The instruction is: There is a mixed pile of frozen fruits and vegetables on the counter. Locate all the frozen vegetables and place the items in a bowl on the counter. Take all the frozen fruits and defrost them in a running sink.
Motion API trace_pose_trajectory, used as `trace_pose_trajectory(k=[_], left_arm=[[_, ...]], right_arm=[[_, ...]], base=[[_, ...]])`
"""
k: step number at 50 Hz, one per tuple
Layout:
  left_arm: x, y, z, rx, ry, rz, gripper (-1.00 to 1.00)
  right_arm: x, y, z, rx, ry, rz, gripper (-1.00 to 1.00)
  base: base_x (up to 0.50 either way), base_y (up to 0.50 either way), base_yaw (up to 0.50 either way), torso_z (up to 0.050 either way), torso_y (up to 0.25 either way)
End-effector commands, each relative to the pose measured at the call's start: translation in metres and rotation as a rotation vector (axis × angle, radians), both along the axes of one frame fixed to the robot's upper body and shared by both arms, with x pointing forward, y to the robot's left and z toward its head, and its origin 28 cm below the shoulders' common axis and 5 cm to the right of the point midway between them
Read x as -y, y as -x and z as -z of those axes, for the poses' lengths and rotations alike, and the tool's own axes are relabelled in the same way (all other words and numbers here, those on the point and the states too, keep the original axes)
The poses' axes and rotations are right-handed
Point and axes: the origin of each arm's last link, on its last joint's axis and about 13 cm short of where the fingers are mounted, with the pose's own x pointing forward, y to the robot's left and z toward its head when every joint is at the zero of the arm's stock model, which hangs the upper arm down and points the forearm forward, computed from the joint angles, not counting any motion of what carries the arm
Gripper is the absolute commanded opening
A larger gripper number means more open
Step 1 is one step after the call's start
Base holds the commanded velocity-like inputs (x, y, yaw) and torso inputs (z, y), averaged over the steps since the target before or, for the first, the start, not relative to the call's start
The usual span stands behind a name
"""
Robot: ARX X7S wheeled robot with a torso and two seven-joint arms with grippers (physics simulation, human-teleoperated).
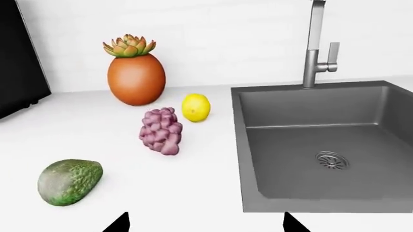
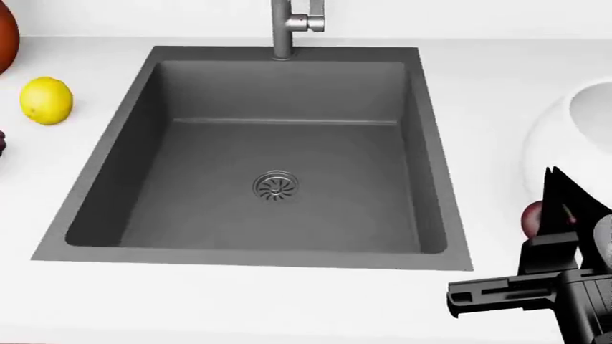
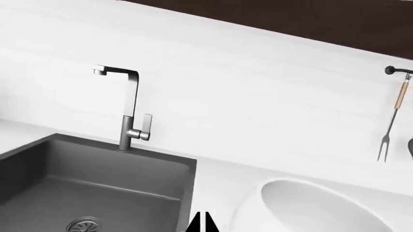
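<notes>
In the left wrist view a bumpy green avocado (image 1: 69, 181), a purple-red grape bunch (image 1: 161, 130) and a yellow lemon (image 1: 195, 107) lie on the white counter (image 1: 77, 130), left of the dark grey sink (image 1: 322, 145). My left gripper (image 1: 205, 224) is open and empty, short of them, near the sink's corner. The head view shows the lemon (image 2: 46, 100), the sink (image 2: 277, 158), and the white bowl (image 2: 574, 136) at far right. A small dark red fruit (image 2: 531, 218) rests by the bowl, partly behind my right gripper (image 2: 555, 179). The right gripper (image 3: 204, 221) is shut with nothing between its tips.
An orange egg-shaped pot with a succulent (image 1: 135, 77) stands behind the fruit. The steel tap (image 2: 287, 25) rises at the sink's back edge, with no water showing. A black appliance (image 1: 19, 58) borders the counter's far left. A fork (image 3: 392, 121) hangs on the wall.
</notes>
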Motion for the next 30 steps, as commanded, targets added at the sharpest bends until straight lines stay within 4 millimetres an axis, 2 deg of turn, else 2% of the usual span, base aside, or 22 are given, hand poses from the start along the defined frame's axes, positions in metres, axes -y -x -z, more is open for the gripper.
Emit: trace_pose_trajectory(k=[1,13,30], left_arm=[[-0.004,0.0011,0.0008,0.022,0.01,-0.011,1.0],[0.0031,-0.005,0.0011,0.01,-0.002,0.014,1.0],[0.0036,-0.0055,-0.0026,0.019,-0.005,0.016,1.0]], right_arm=[[0.0034,-0.002,-0.0008,0.013,-0.016,0.013,-1.0],[0.0042,-0.0029,0.0008,0.008,-0.027,0.003,-1.0],[-0.001,-0.0059,0.0043,-0.011,-0.021,-0.034,-1.0]], base=[[0.3,0.5,0.0,0.0,0.0],[0.36,0.47,0.0,0.0,0.0],[0.5,0.22,0.0,0.0,0.001]])
